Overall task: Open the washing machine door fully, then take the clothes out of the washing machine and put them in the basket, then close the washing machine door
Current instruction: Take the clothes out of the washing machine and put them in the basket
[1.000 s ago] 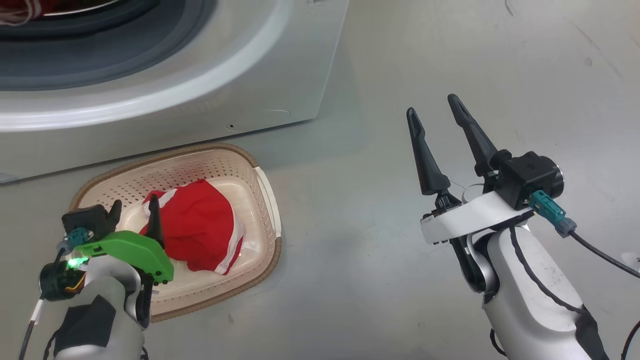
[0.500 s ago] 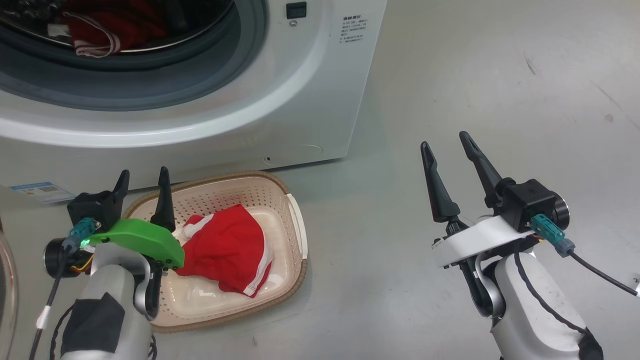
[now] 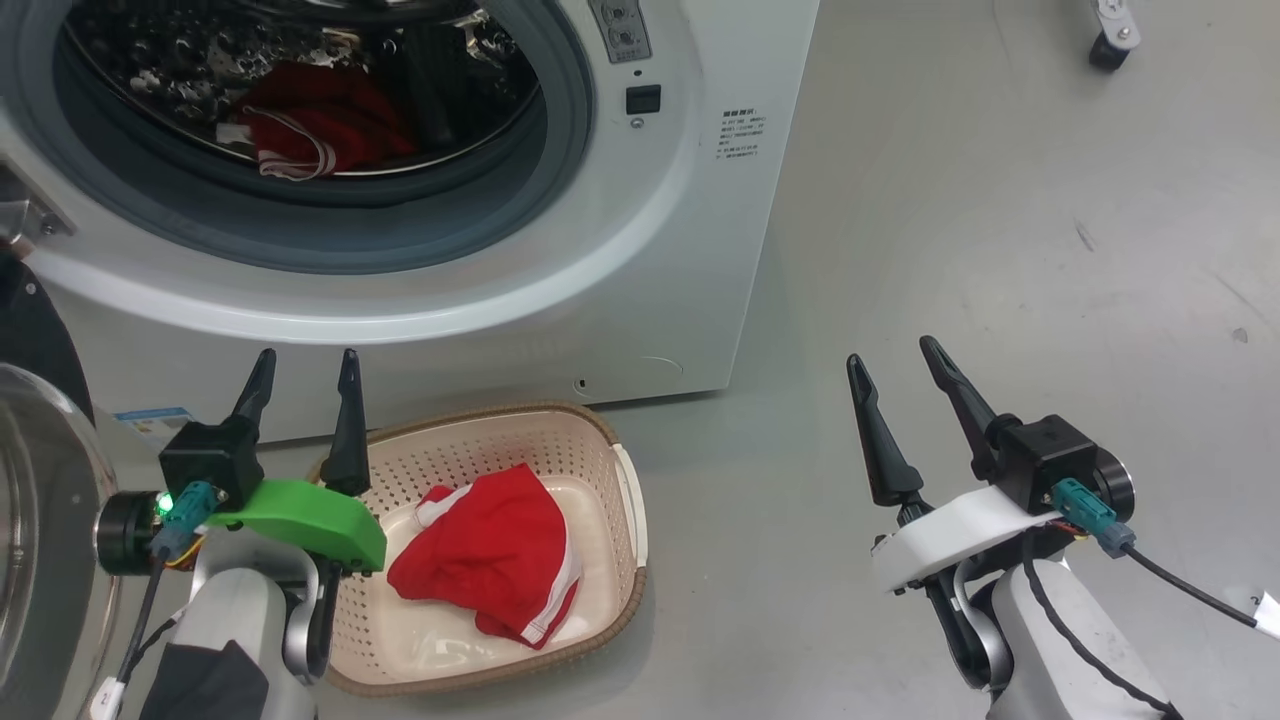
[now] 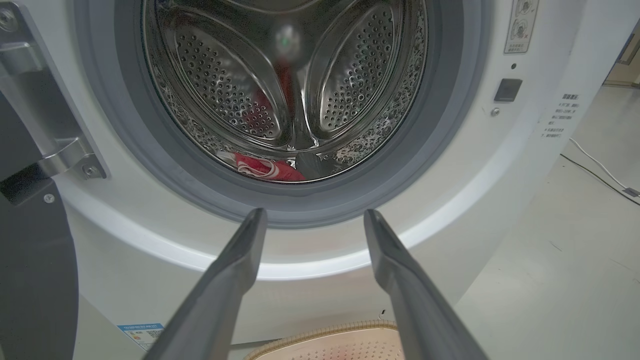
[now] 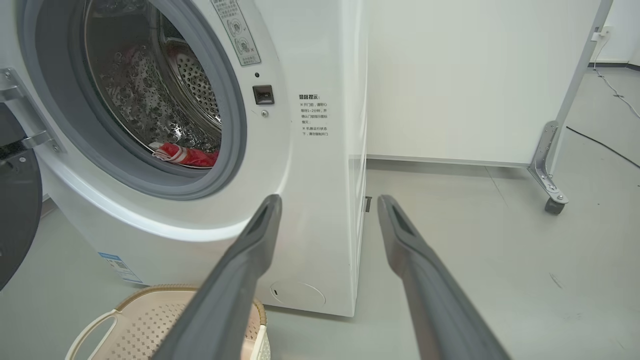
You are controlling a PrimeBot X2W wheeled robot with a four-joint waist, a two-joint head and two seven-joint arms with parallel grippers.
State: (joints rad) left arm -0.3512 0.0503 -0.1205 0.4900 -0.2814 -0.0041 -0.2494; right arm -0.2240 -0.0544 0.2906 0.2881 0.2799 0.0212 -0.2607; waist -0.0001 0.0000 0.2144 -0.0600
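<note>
- Clothes: two red pieces with white trim. The drum garment [image 3: 300, 135] lies at the bottom of the steel drum [image 4: 280, 90] inside the washing machine [image 3: 640, 300]. The basket garment [image 3: 490, 565] lies crumpled in the basket [image 3: 618, 470], which sits on the floor just in front of the machine's base.
- Containers, counted: one drum and one basket, each holding one red piece.
- Washing machine door [image 3: 40, 520] stands swung open at the machine's hinge side, with its glass bowl facing out.
- Two grippers, both empty. The left gripper [image 3: 308, 354] hovers in front of the machine, below the drum opening, with its fingers spread apart. The right gripper [image 3: 890, 351] hangs over bare floor past the machine's other front corner, with its fingers also apart.
- The left wrist view looks straight into the drum and shows its perforated paddles. The right wrist view takes in a white panel [image 5: 475, 75] and a castor [image 5: 552, 205] beside the machine. The head view shows the basket's contents, where both wrist views catch its rim.
</note>
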